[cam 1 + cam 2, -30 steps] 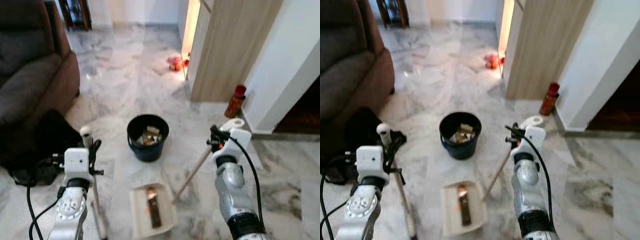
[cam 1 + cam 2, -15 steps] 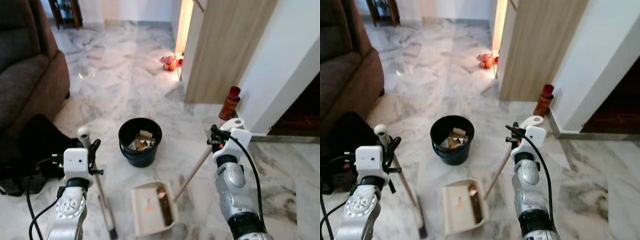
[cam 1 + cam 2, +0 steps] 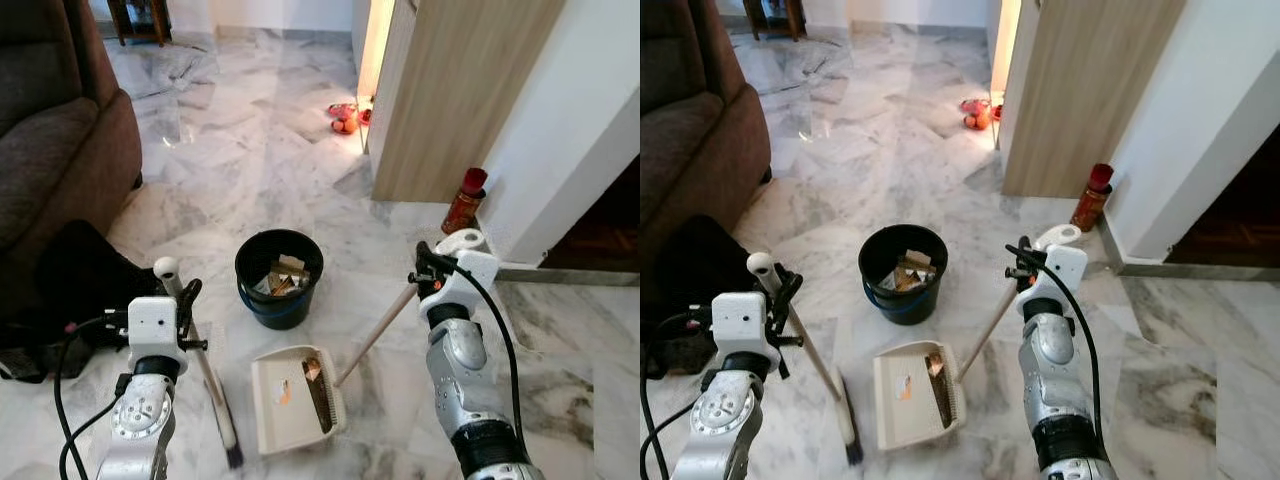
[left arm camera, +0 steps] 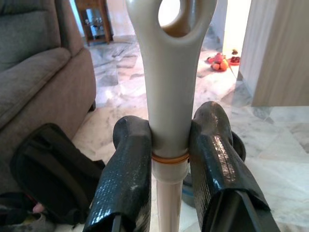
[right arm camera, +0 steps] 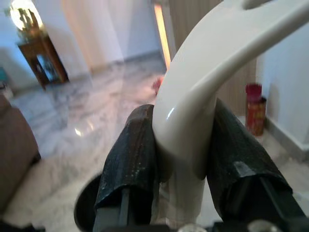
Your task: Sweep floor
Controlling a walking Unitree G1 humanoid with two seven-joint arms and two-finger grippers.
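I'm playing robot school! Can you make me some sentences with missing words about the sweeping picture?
The left gripper holds the ____ handle.
The right gripper holds the long handle of the ____.
The black bucket stands on the floor just beyond the dustpan and has ____ inside.

Missing words: broom; dustpan; rubbish

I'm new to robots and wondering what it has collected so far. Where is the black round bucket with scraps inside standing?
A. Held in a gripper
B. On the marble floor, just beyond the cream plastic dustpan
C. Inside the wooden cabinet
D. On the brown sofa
B: the black round bucket stands on the marble floor just beyond the cream plastic dustpan, touched by neither gripper.
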